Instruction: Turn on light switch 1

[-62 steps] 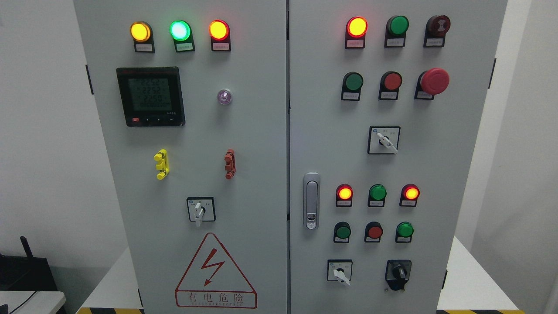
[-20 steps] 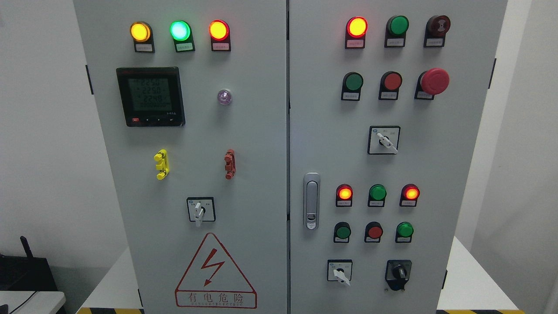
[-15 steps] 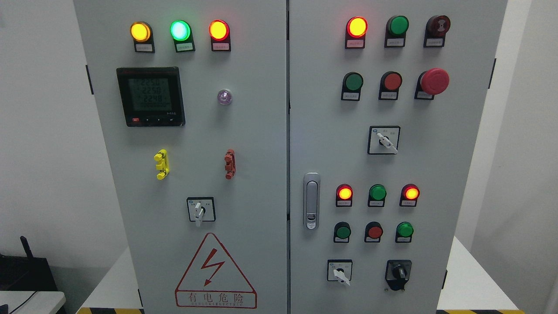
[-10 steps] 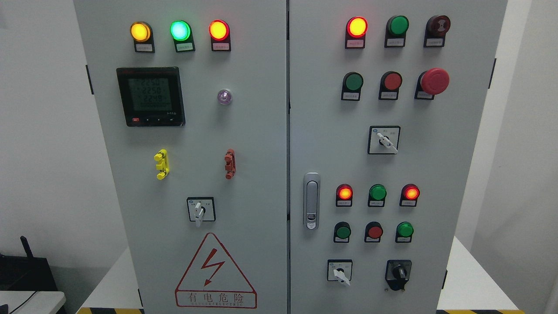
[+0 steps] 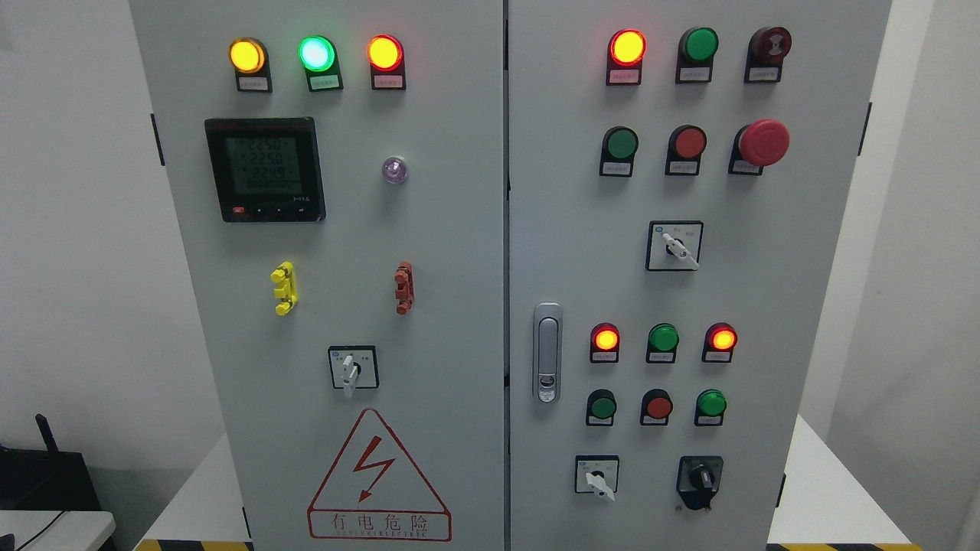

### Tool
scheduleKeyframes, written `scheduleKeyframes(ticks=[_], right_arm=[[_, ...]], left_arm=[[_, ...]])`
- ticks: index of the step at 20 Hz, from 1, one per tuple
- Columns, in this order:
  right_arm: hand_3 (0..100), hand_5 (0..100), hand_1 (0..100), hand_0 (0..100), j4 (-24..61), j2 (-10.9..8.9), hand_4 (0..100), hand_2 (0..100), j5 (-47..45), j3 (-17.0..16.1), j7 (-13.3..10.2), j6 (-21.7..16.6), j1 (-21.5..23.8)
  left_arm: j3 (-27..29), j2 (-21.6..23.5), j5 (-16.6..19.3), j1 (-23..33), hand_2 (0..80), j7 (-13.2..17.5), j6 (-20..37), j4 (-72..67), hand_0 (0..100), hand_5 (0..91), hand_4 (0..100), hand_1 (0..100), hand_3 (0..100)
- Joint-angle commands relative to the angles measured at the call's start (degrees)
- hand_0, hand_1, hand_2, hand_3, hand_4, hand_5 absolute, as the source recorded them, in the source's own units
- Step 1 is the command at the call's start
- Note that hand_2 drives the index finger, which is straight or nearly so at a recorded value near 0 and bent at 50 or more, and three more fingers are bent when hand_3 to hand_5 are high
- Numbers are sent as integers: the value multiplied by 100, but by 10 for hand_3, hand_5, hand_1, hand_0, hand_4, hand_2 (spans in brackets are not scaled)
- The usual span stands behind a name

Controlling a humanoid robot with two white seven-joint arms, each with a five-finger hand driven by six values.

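A grey two-door control cabinet (image 5: 459, 252) fills the head view. Its right door carries a lit red lamp (image 5: 627, 47), an unlit green lamp (image 5: 700, 44), a green push button (image 5: 620, 143), a red push button (image 5: 688, 142) and a red mushroom stop button (image 5: 763, 142). Lower down are two lit red lamps (image 5: 605, 337) (image 5: 722, 337), more buttons (image 5: 602, 406), and white-handled rotary switches (image 5: 674, 246) (image 5: 597, 479). I cannot tell which control is light switch 1; the labels are too small to read. Neither of my hands shows.
The left door holds three lit lamps (image 5: 316, 53), a digital meter (image 5: 264, 169), yellow (image 5: 283, 288) and red (image 5: 403, 287) clips, a rotary switch (image 5: 351, 368) and a hazard triangle (image 5: 377, 476). A door latch (image 5: 547, 352) sits on the right door. A dark device (image 5: 42, 471) is at lower left.
Only the meter's digits flicker; nothing else has moved.
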State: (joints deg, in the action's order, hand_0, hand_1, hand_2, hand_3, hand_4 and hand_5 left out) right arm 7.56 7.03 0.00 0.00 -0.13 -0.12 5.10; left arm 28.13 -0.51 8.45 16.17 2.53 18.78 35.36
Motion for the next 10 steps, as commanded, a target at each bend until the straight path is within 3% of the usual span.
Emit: scheduleKeyframes(ticks=[1, 7, 10], right_arm=[[0, 0, 389, 120, 0, 0, 0, 0, -150, 114, 4, 3, 0], [0, 0, 389, 120, 0, 0, 0, 0, -150, 114, 4, 3, 0], [0, 0, 389, 120, 0, 0, 0, 0, -150, 114, 4, 3, 0]], left_arm=[[1475, -19, 78, 220, 214, 116, 336, 2517, 434, 113, 499, 246, 435], [1739, 16, -9, 299, 327, 178, 915, 3915, 436, 303, 638, 281, 526], [1757, 16, -106, 334, 337, 361, 1233, 4538, 405, 370, 672, 296, 557]])
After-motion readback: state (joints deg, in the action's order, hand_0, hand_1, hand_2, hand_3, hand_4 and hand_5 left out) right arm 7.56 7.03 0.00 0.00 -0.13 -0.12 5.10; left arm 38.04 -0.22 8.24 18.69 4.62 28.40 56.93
